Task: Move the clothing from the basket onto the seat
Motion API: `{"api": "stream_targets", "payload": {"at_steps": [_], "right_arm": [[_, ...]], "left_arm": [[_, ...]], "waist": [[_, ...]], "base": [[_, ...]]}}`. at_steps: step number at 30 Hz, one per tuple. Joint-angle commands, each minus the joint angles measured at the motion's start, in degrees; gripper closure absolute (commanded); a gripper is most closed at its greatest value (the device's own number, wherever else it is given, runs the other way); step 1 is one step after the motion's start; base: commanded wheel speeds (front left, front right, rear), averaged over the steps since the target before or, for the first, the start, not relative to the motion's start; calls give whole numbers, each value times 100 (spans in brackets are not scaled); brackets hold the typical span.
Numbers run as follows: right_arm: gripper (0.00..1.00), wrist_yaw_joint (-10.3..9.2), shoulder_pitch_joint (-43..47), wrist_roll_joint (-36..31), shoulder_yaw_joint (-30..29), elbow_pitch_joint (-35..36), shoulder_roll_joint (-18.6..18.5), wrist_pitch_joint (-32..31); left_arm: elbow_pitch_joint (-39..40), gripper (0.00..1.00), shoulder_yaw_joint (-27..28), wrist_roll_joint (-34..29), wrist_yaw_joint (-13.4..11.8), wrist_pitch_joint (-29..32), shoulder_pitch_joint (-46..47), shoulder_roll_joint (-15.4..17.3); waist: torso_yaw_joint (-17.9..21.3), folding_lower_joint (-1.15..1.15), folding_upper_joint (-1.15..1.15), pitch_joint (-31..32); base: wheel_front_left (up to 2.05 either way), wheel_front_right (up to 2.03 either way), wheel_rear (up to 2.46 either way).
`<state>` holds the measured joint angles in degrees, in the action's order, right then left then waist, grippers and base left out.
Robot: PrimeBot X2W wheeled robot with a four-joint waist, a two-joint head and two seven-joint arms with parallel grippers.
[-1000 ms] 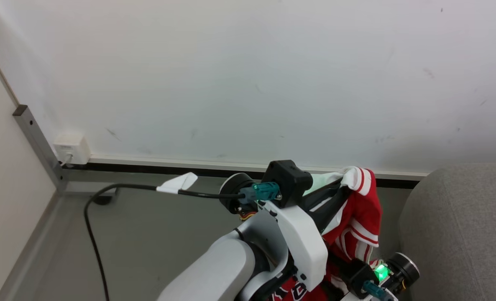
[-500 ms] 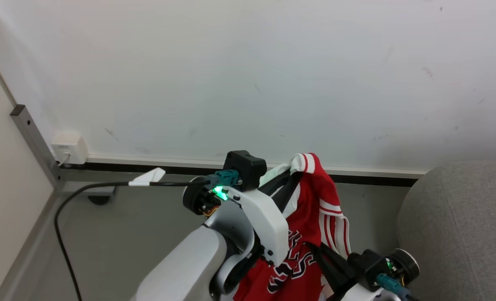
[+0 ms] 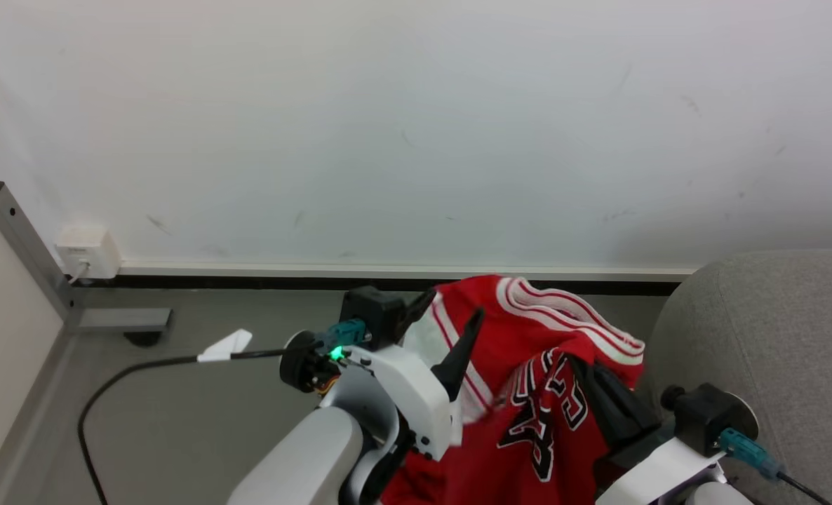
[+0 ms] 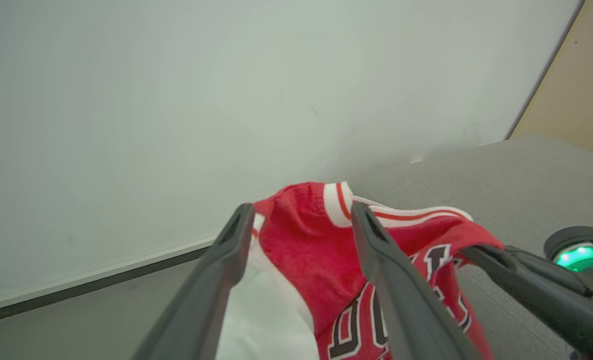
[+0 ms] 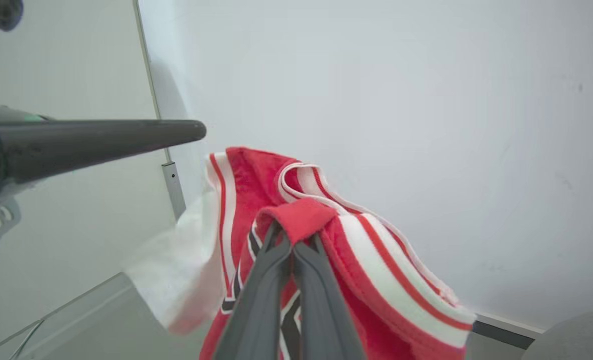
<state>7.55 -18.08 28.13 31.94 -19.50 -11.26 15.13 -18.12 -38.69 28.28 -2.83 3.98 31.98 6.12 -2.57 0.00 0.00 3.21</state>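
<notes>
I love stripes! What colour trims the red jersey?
White stripes edge the red jersey; right wrist view.

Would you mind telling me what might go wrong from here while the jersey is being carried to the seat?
1. The left pincer stands open, so the jersey hangs from the shut right pincer alone, by a small fold at its tips. It may slip and drop to the floor, short of the seat.
2. Cloth lies inside the open left pincer, so it might snag there when the arms move apart.
</notes>
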Motion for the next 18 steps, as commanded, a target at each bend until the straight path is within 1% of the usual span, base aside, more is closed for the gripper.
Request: {"api": "stream_targets", "payload": {"at_steps": [1, 7, 10, 18], "right_arm": [[100, -12, 0, 77, -87, 86, -56, 3], [100, -12, -40, 126, -411, 242, -202, 3], [100, -12, -15, 114, -593, 296, -241, 3], [100, -12, 87, 71, -882, 390, -293, 3]], "left_arm": [[-85, 0, -30, -94, 30, -148, -161, 60], [-258, 0, -267, -338, 144, -802, -469, 199], [-343, 0, -421, -472, 247, -1105, -615, 271], [-552, 0, -642, -490, 394, -1399, -831, 248]], "waist": [[8, 0, 0, -8], [1, 0, 0, -33], [-24, 0, 0, -46], [-85, 0, 0, -65]], "base": [[0, 0, 0], [0, 0, 0], [0, 0, 0], [0, 0, 0]]}}
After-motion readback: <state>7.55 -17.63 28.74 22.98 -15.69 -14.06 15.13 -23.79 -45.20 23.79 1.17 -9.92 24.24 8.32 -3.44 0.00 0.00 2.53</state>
